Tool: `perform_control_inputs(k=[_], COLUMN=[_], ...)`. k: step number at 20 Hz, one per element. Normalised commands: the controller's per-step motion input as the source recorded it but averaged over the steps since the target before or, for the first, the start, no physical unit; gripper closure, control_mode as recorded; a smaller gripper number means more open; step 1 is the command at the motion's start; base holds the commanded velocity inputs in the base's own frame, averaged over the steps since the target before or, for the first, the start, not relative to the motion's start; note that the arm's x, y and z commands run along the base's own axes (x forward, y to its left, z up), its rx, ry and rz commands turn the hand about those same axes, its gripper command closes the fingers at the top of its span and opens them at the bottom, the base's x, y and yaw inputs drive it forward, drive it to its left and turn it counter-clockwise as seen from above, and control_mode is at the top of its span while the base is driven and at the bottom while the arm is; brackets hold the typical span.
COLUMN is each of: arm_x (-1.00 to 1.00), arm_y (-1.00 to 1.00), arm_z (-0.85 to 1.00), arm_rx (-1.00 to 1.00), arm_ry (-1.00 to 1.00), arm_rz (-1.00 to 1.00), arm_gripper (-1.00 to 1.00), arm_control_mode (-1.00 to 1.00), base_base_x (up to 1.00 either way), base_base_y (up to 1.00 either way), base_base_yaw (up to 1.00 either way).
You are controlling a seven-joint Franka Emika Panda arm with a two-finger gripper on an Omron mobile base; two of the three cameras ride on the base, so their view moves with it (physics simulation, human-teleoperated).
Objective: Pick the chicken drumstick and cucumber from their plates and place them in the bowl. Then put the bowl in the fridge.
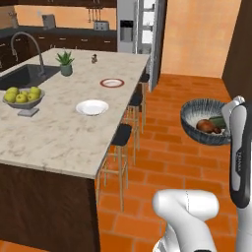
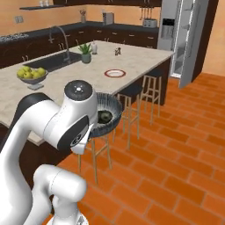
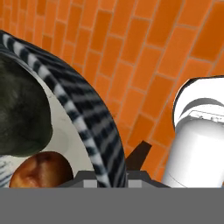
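Bowl (image 1: pixel 203 124), dark and pale-ribbed, held above the orange brick floor (image 1: pixel 172 162) beside the island counter (image 1: pixel 59 133), with its rim clamped in the closed pincer (image 3: pixel 114 175). In the hand view the striped rim runs straight down between the fingertips (image 3: pixel 139 153). Just inside the rim from the pincer lies the reddish-brown chicken drumstick (image 1: pixel 208 127), and past it the dark green cucumber (image 1: pixel 217 121); both rest in the bowl. Well away from the pincer, on the marble counter, stand the plain white plate (image 1: pixel 92 107) and, farther off, the red-rimmed plate (image 1: pixel 112 82). Beyond the far end of the counter stands the silver fridge (image 1: pixel 129 25), its door open on white shelves.
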Motion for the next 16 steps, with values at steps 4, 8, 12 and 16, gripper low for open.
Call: perform_control_inputs(k=[4, 8, 12, 16], arm_x=[0.00, 0.00, 0.00, 0.00], arm_y=[0.00, 0.00, 0.00, 0.00], arm_z=[0.00, 0.00, 0.00, 0.00], arm_rx=[0.00, 0.00, 0.00, 0.00], arm_ry=[0.00, 0.00, 0.00, 0.00], arm_rz=[0.00, 0.00, 0.00, 0.00], arm_gripper=[1.00, 1.00, 1.00, 1.00], arm_control_mode=[1.00, 1.00, 1.00, 1.00], base_base_x=[0.34, 0.04, -0.04, -0.08], base_base_y=[1.00, 1.00, 1.00, 1.00], base_base_yaw=[-0.15, -0.16, -0.13, -0.15])
